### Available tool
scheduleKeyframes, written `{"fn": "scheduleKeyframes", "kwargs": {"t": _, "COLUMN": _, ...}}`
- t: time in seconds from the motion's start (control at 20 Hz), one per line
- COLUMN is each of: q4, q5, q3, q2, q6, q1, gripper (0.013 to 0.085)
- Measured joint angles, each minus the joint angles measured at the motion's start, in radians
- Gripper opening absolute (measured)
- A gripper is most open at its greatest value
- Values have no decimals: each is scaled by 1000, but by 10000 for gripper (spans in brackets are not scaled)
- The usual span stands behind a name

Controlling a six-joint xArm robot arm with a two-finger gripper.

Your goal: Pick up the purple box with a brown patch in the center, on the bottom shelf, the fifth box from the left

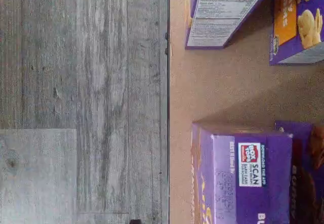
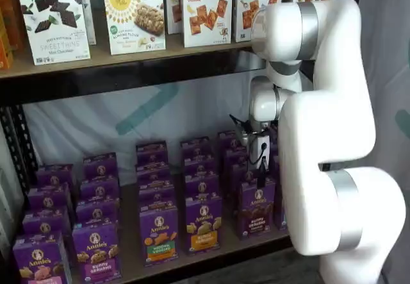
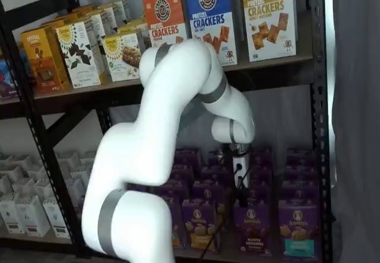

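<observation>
on the left of the bottom shelf (image 2: 128, 268) the small purple cartons stand in neat rows running front to back, faces forward, likely so that each front box can be drawn straight out; the cookie boxes (image 2: 52, 15) and cracker boxes (image 2: 206, 9) on the board above are lined up the same way. further right stands a purple box with an orange and green centre (image 2: 159, 232), then one with a yellow-orange centre (image 2: 204, 224), and next the purple box (image 2: 257, 208) with the dark brown patch (image 3: 252, 226), at the front of its row near the shelf's right end; the other shelf view shows it too, low behind the arm. the gripper (image 2: 259, 148) hangs just above and a little behind that box, apparently lined up to come down on it, and nothing is held. the jaws stand at their widest, though both shelf views show them only as a dark narrow shape against the cartons, so the gap itself is hard to make out. the white arm (image 2: 327, 136) covers the shelf's right end and whatever rows lie there. the wrist view shows grey plank floor (image 1: 76, 102), the shelf edge and parts of four cartons cut off by the frame, and i cannot tell which rows they belong to.
</observation>
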Motion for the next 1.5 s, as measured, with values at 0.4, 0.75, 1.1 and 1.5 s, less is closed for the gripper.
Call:
{"fn": "scheduleKeyframes", "kwargs": {"t": 0.4, "q4": -23, "q5": -7, "q3": 56, "q2": -41, "q6": 1, "q1": -19, "gripper": 850}}
{"fn": "scheduleKeyframes", "kwargs": {"t": 0.75, "q4": 13, "q5": 13, "q3": 38, "q2": -31, "q6": -40, "q1": -29, "gripper": 850}}
{"fn": "scheduleKeyframes", "kwargs": {"t": 1.1, "q4": 38, "q5": 55, "q3": -42, "q2": 32, "q6": -55, "q1": -22, "gripper": 850}}
{"fn": "scheduleKeyframes", "kwargs": {"t": 1.5, "q4": 41, "q5": 83, "q3": -126, "q2": 102, "q6": -44, "q1": -10, "gripper": 850}}
